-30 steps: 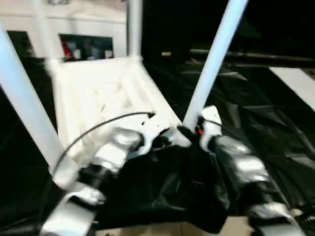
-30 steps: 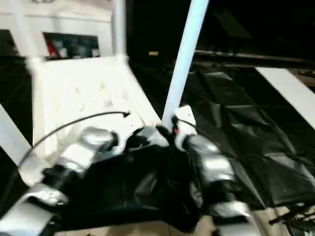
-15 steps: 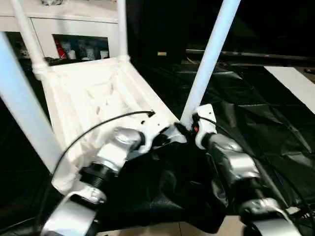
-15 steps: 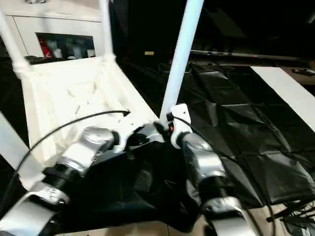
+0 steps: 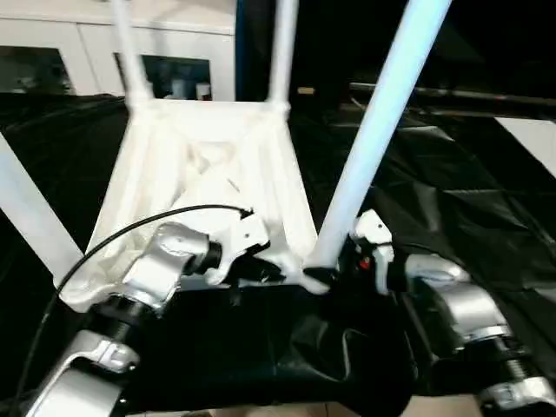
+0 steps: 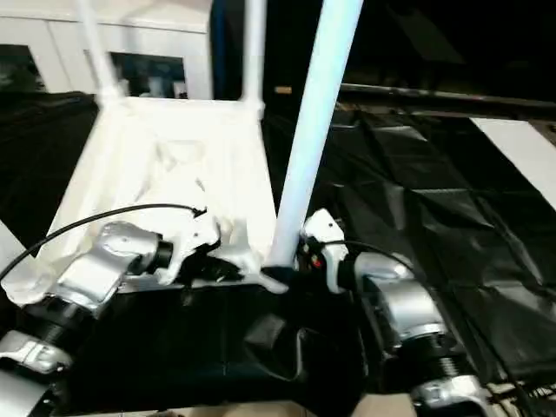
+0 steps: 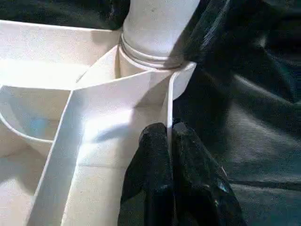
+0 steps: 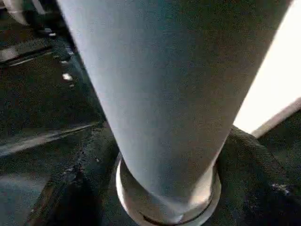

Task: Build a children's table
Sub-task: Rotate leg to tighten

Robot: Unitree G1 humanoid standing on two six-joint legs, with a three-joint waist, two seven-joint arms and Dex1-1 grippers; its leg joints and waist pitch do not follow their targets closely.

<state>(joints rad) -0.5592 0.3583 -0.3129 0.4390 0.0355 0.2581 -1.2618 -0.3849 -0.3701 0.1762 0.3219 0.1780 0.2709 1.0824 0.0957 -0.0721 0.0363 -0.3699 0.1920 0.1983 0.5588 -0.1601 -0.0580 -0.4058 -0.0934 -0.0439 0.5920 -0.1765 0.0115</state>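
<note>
At the near right corner of the upturned children's table [image 5: 208,178] on the black-draped tabletop [image 5: 486,208], the left pincer [image 7: 170,141] is clenched on a thin rib; the right pincer's [image 5: 347,265] state is unclear; seat the leg [image 5: 373,139] straight.

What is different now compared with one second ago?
The tabletop seems turned, with its far end swung toward the robot's right, though the camera also shifted. Unchanged: the left gripper still pinches its rim, and the right gripper stays at the base of the near leg.
</note>
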